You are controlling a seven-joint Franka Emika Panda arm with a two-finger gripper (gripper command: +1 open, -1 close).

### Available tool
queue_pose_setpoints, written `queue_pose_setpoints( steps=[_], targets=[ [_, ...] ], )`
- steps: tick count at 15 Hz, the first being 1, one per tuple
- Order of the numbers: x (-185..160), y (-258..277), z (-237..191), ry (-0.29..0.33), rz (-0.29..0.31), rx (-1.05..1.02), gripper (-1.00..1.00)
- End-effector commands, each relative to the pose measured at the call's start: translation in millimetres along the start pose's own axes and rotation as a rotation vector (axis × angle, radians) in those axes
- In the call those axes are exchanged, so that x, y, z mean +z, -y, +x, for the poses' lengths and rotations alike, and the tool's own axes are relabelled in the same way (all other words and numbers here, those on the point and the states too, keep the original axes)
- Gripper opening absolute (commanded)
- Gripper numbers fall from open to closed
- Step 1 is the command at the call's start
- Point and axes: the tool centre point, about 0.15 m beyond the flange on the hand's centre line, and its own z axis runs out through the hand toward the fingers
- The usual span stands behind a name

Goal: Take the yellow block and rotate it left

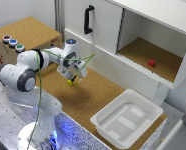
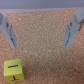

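The yellow block is a small yellow-green cube lying on the cork surface, with dark marks on its faces. In the exterior view the yellow block shows below the arm's hand. My gripper is open, its two fingers spread wide over bare cork. The block lies off to one side of the gap, outside the span between the fingers and apart from both. In the exterior view the gripper hangs well above the cork table and the block.
A small red block sits inside the open white cabinet at the exterior view's right. A white tray stands at the table's near right. A cork box with coloured buttons is at the left, and a black cabinet handle behind.
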Motion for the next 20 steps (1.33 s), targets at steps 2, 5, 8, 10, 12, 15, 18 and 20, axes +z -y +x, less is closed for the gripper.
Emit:
queue_pose_setpoints(
  steps=[2, 5, 8, 10, 12, 15, 18, 20],
  targets=[
    [-5.3, -2.7, 1.5, 0.039, 0.018, -0.004, 1.00],
    [-5.3, -2.7, 1.5, 0.039, 0.018, -0.004, 1.00],
    [-5.3, -2.7, 1.5, 0.039, 0.018, -0.004, 1.00],
    [-5.3, -2.7, 1.5, 0.039, 0.018, -0.004, 1.00],
    [-5.3, -2.7, 1.5, 0.039, 0.018, -0.004, 1.00],
    [-0.6, -0.2, -0.1, -0.001, 0.000, 0.000, 1.00],
    [-2.5, 21.2, -14.1, -0.002, 0.035, -0.114, 1.00],
    [5.5, 40.8, -28.2, 0.003, 0.051, -0.193, 1.00]
  ],
)
